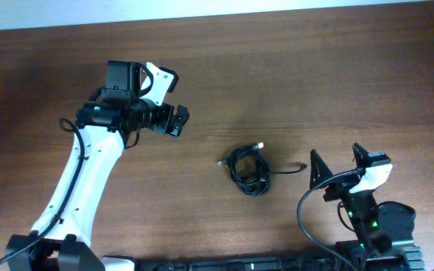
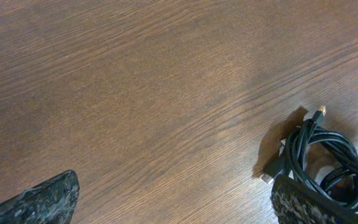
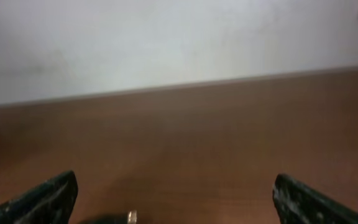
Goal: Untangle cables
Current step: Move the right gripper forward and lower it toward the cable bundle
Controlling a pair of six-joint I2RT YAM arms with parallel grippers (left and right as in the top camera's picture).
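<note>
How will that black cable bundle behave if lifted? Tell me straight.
Probably floppy: the cable bundle lies in loose thin loops, so it should sag and trail. Likely light, sliding easily on the smooth wooden table. Its free plug end may drag behind.

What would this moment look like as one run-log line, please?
cables: one knotted bundle on table | left hand: open, empty, apart from bundle | right hand: open, empty, apart from bundle | untangling: not yet done
</note>
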